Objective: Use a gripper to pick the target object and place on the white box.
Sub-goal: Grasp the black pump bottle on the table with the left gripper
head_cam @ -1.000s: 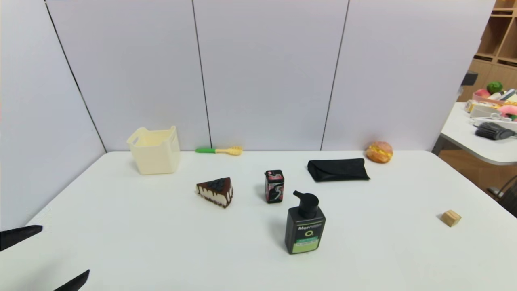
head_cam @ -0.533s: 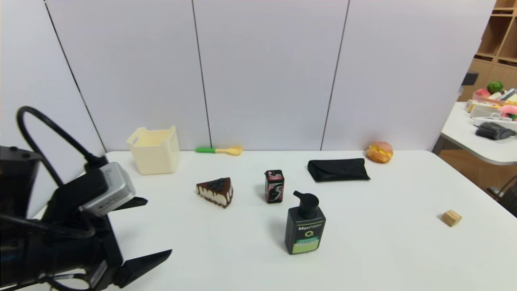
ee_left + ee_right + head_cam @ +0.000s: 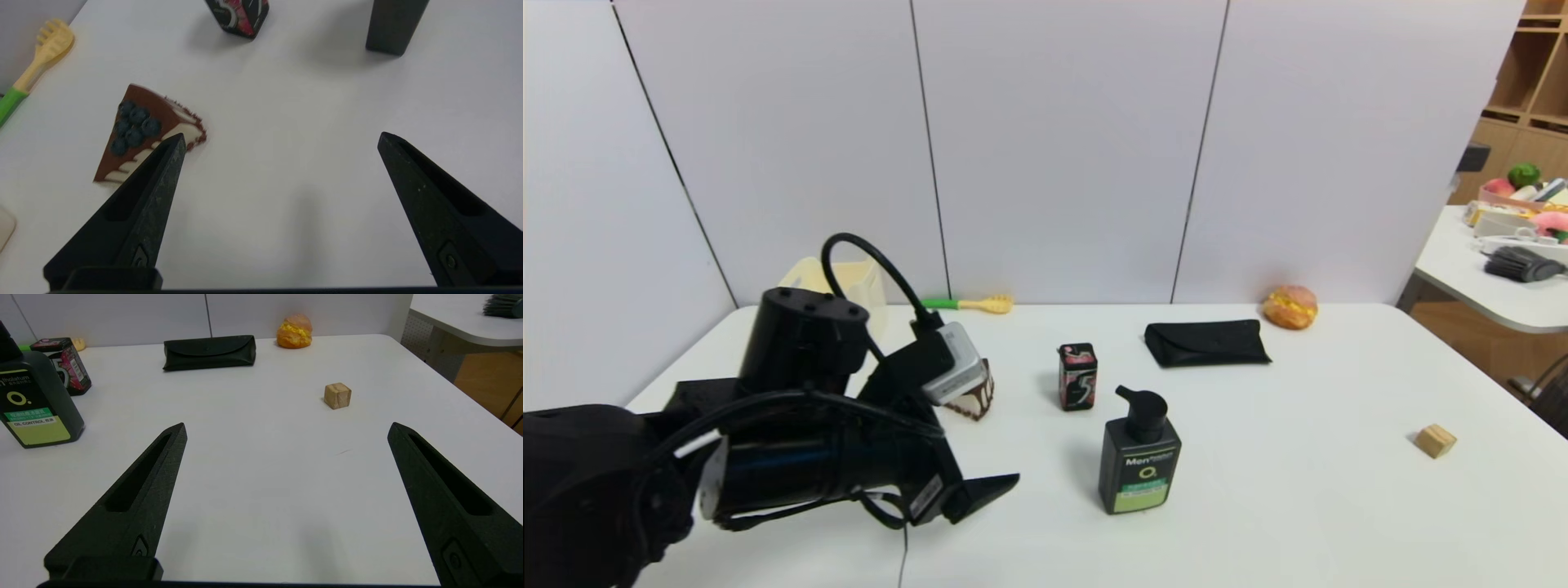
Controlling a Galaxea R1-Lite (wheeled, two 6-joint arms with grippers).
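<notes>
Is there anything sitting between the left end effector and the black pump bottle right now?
Nothing visible. The left end effector is open, with only bare table between it and the pump bottle. The cake slice and the gum box sit off to the side.
</notes>
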